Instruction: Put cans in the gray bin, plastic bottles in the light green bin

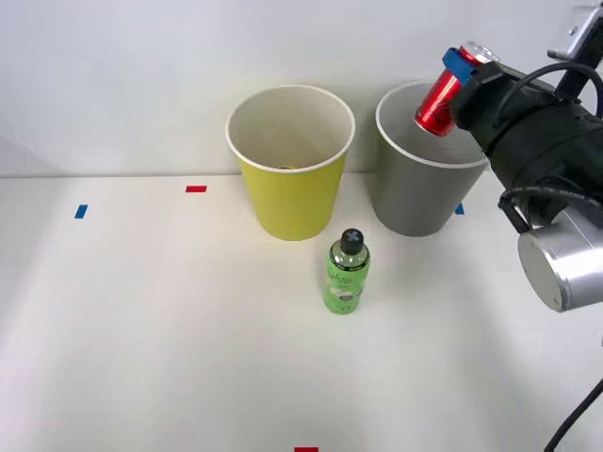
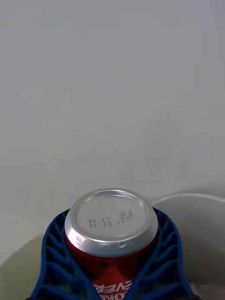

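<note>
My right gripper point(image 1: 459, 83) is shut on the red can point(image 1: 441, 102), holding it tilted over the open mouth of the gray bin point(image 1: 419, 193) at the back right. In the right wrist view the can point(image 2: 111, 225) shows its silver end, hugged on both sides by the blue ribbed fingers point(image 2: 56, 262), with the bin's white rim point(image 2: 187, 196) curving behind it. The light green bin point(image 1: 290, 198) stands just left of the gray one. The green plastic bottle point(image 1: 346, 273) with a dark cap stands upright on the table in front of the two bins.
Small tape marks lie on the white table: blue point(image 1: 81, 212) at the left, red point(image 1: 196, 189) near the back, another red point(image 1: 306, 449) at the front edge. A plain white wall rises behind the bins.
</note>
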### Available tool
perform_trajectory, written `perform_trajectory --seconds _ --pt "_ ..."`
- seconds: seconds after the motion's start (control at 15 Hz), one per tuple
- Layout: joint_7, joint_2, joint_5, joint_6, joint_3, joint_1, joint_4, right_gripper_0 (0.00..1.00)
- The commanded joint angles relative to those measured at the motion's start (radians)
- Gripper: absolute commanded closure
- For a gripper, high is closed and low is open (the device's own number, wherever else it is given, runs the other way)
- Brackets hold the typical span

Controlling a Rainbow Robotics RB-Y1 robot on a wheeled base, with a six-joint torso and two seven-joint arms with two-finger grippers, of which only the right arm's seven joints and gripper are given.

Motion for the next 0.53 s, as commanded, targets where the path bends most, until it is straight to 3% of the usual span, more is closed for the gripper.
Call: perform_trajectory --seconds 0.07,0.53 --pt "0.018 -0.005 0.018 0.000 -0.002 -0.100 0.136 1.00" --pt "0.050 -0.016 0.098 -0.066 -0.002 -0.259 0.453 1.00"
